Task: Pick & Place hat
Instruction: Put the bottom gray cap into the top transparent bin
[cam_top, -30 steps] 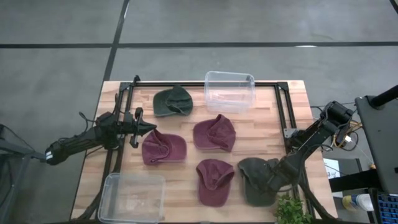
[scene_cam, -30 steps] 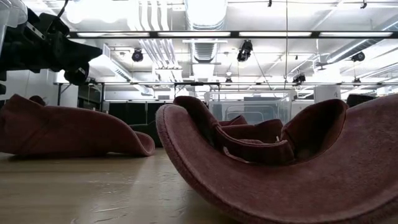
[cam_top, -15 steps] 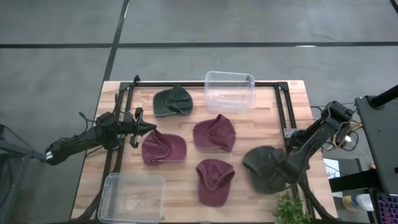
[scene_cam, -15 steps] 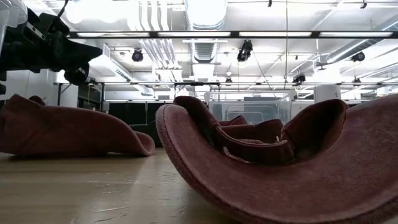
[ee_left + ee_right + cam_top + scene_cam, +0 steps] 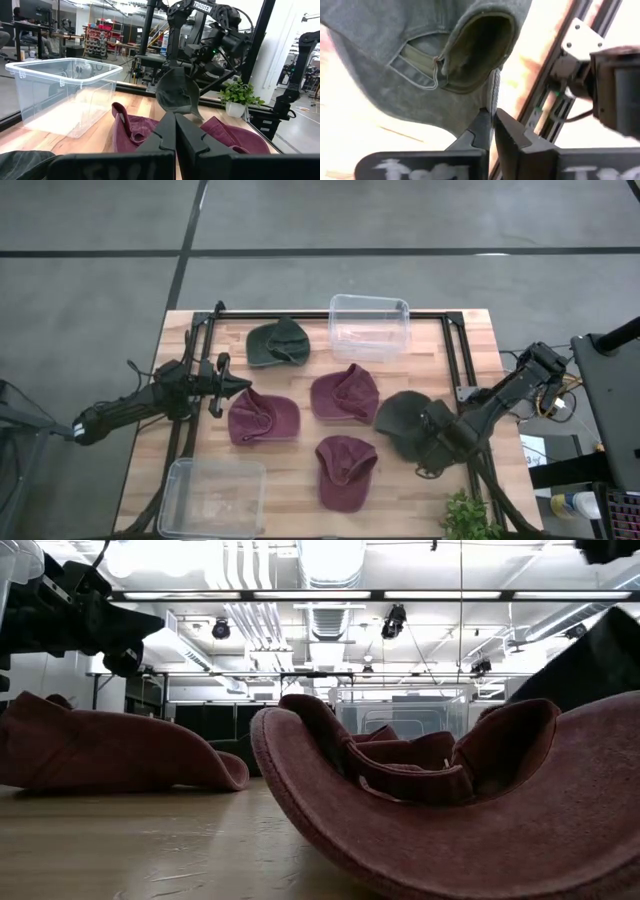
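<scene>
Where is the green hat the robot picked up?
In the high view, the green hat hangs pinched in the right claw at the table's right side, right of the middle maroon hat.

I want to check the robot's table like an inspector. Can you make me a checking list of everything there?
Surface: wooden table, black frame rails along its edges.
Job's things: dark green hat lifted by the right arm; second green hat at the back; three maroon hats in the middle.
Clutter: two clear bins, both look empty; small potted plant at the front right corner.
Grippers: right gripper shut on the dark green hat; left gripper shut, holding nothing, waiting at the left.
Cables: wires by the right arm's base.
Surroundings: grey floor, workshop room behind.
</scene>
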`<state>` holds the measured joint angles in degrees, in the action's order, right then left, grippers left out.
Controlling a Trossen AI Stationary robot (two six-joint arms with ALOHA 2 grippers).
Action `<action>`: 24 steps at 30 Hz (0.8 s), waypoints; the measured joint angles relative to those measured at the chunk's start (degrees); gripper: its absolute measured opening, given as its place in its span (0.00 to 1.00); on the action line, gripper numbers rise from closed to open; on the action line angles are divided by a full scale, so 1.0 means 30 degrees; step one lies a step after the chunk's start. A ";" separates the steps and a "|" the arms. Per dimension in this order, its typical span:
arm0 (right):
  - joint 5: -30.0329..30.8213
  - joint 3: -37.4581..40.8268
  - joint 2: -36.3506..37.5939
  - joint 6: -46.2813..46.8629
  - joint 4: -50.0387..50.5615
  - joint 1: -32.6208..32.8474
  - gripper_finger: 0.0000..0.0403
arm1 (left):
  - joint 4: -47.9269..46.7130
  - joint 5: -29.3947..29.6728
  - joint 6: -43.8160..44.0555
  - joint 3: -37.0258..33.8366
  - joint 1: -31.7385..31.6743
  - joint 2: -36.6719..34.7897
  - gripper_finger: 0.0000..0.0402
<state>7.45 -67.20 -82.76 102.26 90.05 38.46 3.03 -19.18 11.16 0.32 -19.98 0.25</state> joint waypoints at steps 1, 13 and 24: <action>0.0102 -0.0032 -0.0043 -0.0426 -0.0004 -0.0303 0.03 | 0.0000 0.0000 0.0000 0.0000 0.0001 0.0000 0.00; 0.3895 -0.1667 -0.0301 -0.7418 -0.0010 -0.2873 0.03 | 0.0000 0.0000 0.0000 0.0000 0.0002 0.0000 0.00; 0.8516 -0.4171 -0.0294 -1.4171 -0.0010 -0.5656 0.03 | 0.0000 0.0000 0.0000 0.0000 -0.0001 0.0000 0.00</action>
<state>33.00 -79.71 -83.64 59.75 90.02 21.49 3.03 -19.18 11.16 0.32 -19.98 0.25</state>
